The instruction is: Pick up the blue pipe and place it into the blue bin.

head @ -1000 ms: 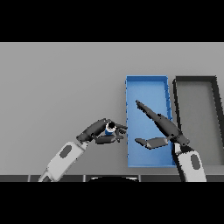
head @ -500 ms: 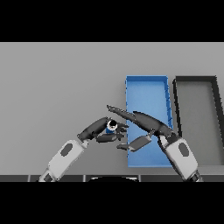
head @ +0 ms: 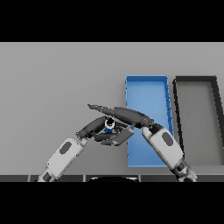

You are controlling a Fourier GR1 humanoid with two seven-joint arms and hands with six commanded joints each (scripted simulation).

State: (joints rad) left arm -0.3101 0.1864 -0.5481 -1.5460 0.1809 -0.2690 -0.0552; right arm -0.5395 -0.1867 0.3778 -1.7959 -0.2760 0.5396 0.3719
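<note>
Reaching further left than before, the right robot hand (head: 120, 114) now stretches straight fingers over the blue pipe (head: 109, 126), which the left robot hand (head: 97, 127) grips with curled fingers, just left of the blue bin (head: 147, 79) above the tabletop (head: 57, 83).

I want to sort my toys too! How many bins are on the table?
2. The blue bin sits right of the middle, with the right arm crossing its near part. The black bin sits just to its right, near the table's edge. Neither bin seems to hide the other.
</note>
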